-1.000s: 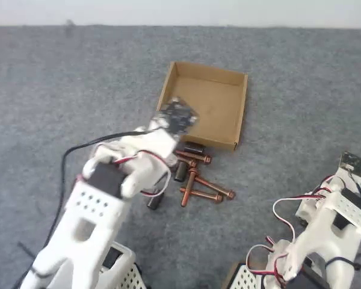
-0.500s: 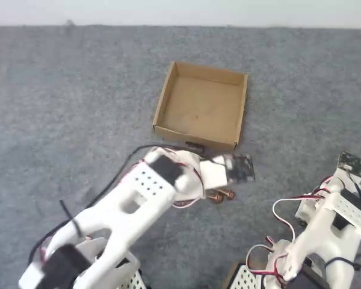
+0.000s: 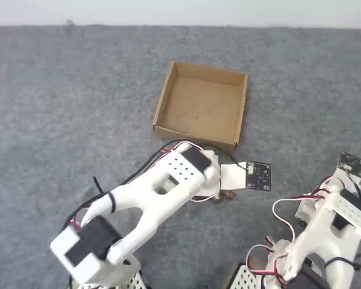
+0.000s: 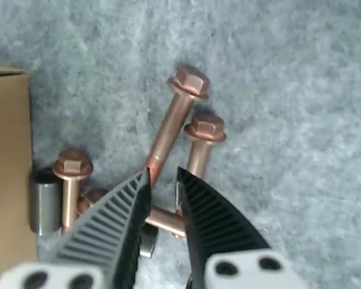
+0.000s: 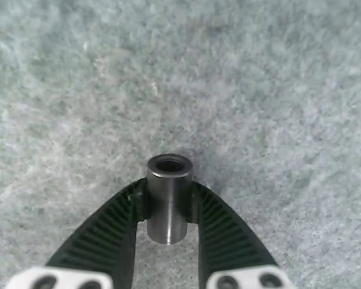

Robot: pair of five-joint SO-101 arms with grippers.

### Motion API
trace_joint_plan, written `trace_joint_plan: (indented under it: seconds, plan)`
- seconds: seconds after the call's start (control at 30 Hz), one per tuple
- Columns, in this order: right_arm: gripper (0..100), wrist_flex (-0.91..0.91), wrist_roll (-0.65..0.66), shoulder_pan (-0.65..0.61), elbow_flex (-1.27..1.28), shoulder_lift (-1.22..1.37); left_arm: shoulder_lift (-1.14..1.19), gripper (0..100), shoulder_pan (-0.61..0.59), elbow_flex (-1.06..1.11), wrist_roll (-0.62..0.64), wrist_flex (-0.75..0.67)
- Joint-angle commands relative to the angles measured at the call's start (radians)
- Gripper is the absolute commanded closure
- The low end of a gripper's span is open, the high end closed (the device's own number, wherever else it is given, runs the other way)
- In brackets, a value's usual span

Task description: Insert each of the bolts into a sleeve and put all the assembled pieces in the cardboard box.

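Several copper bolts [image 4: 179,114] lie in a loose pile on the grey carpet, next to the cardboard box [image 3: 201,105]. My left gripper [image 4: 162,176] hangs just over the pile, its fingers a narrow gap apart and holding nothing. A dark sleeve [image 4: 45,201] lies by the box wall [image 4: 6,162]. In the high view the left arm [image 3: 168,186] covers most of the pile, and one bolt end [image 3: 227,194] shows. My right gripper [image 5: 167,191] is shut on an upright steel sleeve [image 5: 168,205] just above bare carpet.
The right arm [image 3: 331,229] sits at the near right corner, well away from the box. The box is open-topped with nothing inside. Grey carpet stretches all around, with free room to the left and far right.
The left arm swung from the box's near-left corner to the right across the bolt pile and now covers it. The right arm has not moved.
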Motion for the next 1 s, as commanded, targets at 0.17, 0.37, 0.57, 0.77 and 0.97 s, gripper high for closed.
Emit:
trace_joint_plan:
  seconds: [0.17,0.37,0.57,0.77,0.97]
  plan:
    - [99.2,-0.013,0.023,-0.015,-0.005,-0.039,0.021,93,0.078,-0.058,-0.011,-0.02]
    - [99.2,-0.013,0.023,-0.015,-0.005,-0.039,0.025,90,0.091,-0.053,-0.009,-0.078]
    - [99.2,-0.013,0.023,-0.015,-0.005,-0.039,0.025,85,0.095,-0.053,-0.009,-0.084]
    - [99.2,-0.013,0.023,-0.015,-0.005,-0.039,0.037,85,0.086,-0.048,-0.009,-0.149]
    - [99.2,-0.013,0.023,-0.015,-0.005,-0.039,0.152,85,0.083,-0.088,0.02,-0.207]
